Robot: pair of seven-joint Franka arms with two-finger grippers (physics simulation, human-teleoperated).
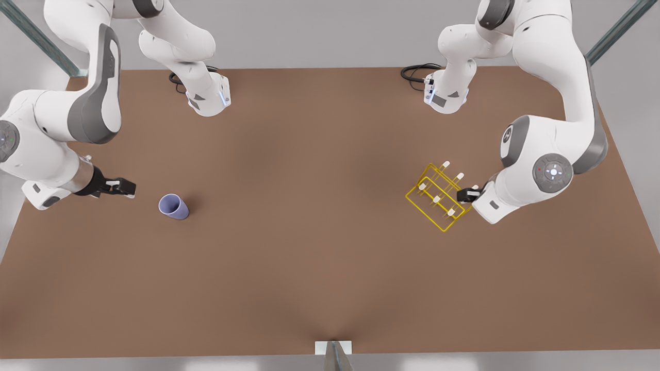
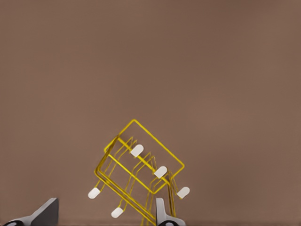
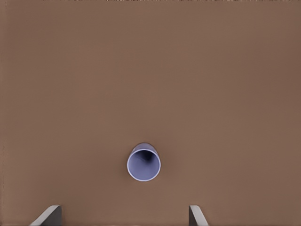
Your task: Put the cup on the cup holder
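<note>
The lavender-blue cup stands on the brown table toward the front view's left, mouth up. Through the right wrist camera I look into the cup. My right gripper hovers open just left of it, a short gap away; between the spread fingers of the right gripper there is nothing. The yellow wire cup holder with white-tipped pegs sits at the front view's right. My left gripper is open at its right edge. One of the fingers of the left gripper is above the cup holder's near wire.
The brown table spreads wide between cup and rack. Both arm bases and coiled black cables sit at the far edge. A small white bracket marks the near edge.
</note>
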